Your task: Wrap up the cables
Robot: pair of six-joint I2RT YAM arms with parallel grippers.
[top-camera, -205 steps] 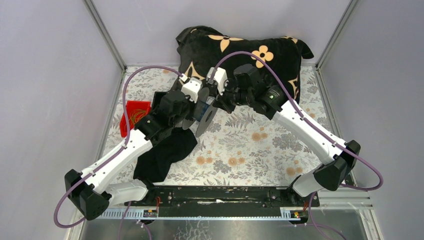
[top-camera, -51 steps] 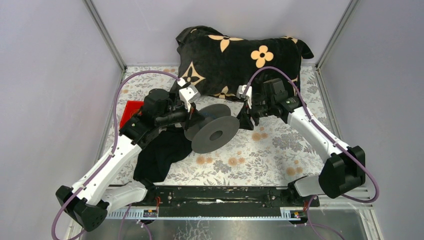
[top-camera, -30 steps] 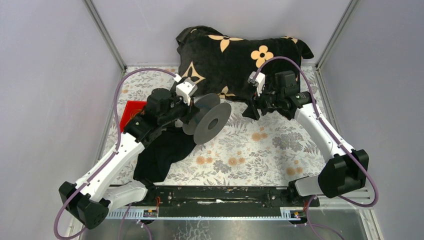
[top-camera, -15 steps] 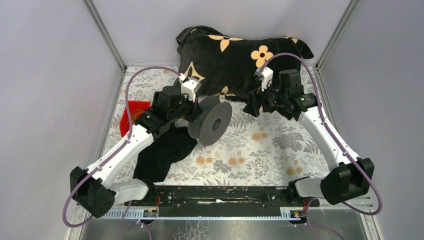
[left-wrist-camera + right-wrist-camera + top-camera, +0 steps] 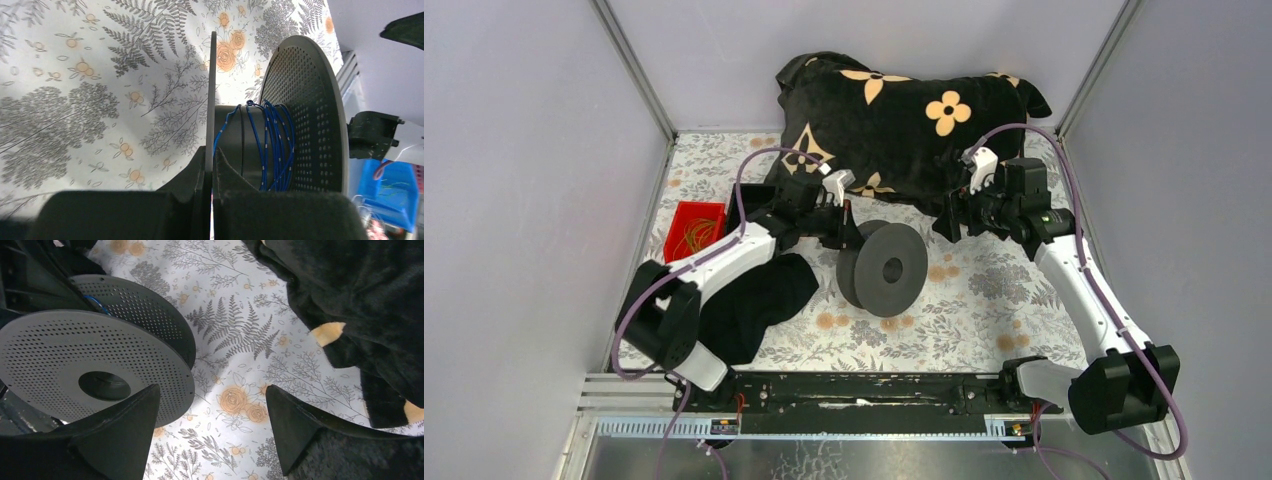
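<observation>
The big black spool (image 5: 886, 270) stands on edge on the flowered table. My left gripper (image 5: 852, 236) is shut on the thin rim of its rear flange (image 5: 210, 100), the two pads (image 5: 222, 165) pinching it from both sides. Thin blue cables (image 5: 274, 145) are wound in several turns round the hub, next to the perforated far flange (image 5: 306, 115). My right gripper (image 5: 952, 222) hovers open to the right of the spool, apart from it, near the cushion. In the right wrist view the gripper (image 5: 212, 390) frames bare table, with the spool (image 5: 75, 355) at left.
A black cushion with tan flowers (image 5: 904, 110) lies across the back, close to the right gripper (image 5: 360, 300). A red bin of orange wire (image 5: 696, 228) sits at the left. A black cloth (image 5: 754, 305) lies in front of it. A blue bin (image 5: 395, 185) shows beyond the table.
The left arm has swung right and carried the spool toward the table's middle, turning it upright on its rims. The right gripper has drawn back to the right and opened wider.
</observation>
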